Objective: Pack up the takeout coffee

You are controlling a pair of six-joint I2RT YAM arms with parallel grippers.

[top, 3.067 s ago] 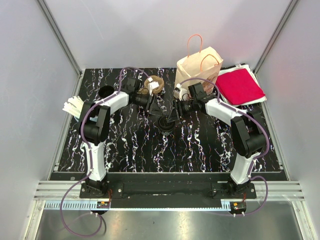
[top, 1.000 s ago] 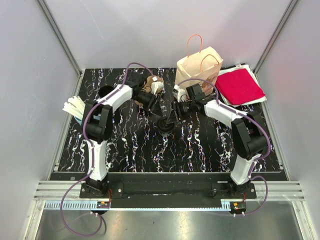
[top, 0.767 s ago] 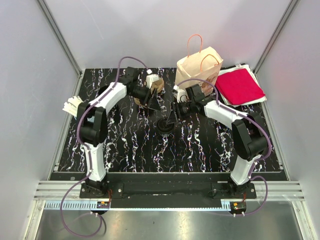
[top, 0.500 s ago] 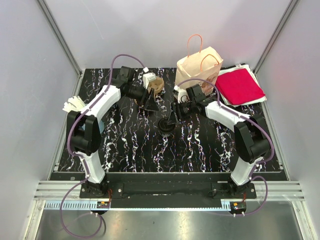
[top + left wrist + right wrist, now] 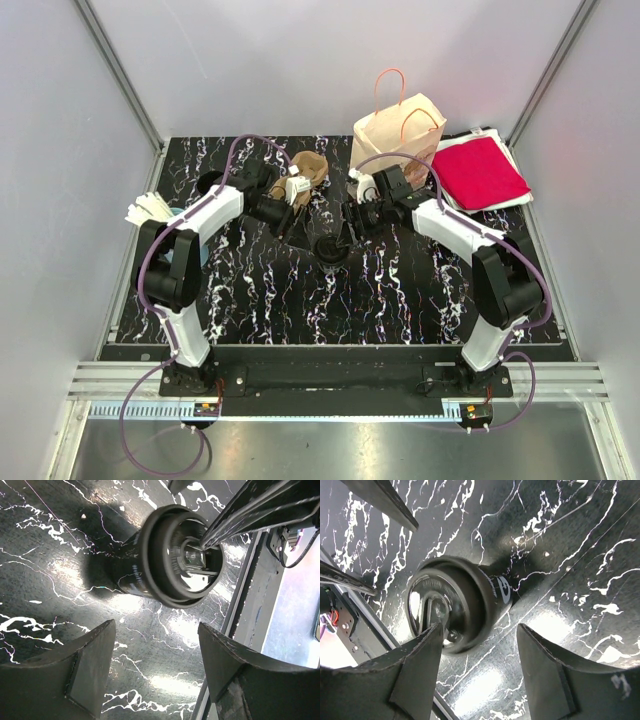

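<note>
Lidded black coffee cup [image 5: 330, 249] stands upright mid-table on the marbled black tabletop [image 5: 400, 300], between the two grippers.

Left gripper [image 5: 285, 224]: just left of the cup and slightly farther back. Jaws well apart, nothing held. In the left wrist view there is only bare table between the fingers [image 5: 85, 672], with the cup beyond the tips, untouched.

Right gripper [image 5: 347, 224]: just right of the cup, jaws likewise spread and empty. In its wrist view one fingertip reaches over the lid and appears to touch it.

Judgement: the lid looks seated. Only the left arm stands clear of the cup, probably to leave room for a grasp on its body.

Handled paper bag [image 5: 397, 135] stands upright at far right, well apart from the cup, and is the likely destination. Red napkin [image 5: 478, 172] lies right of the bag. Cup not yet bagged.
</note>
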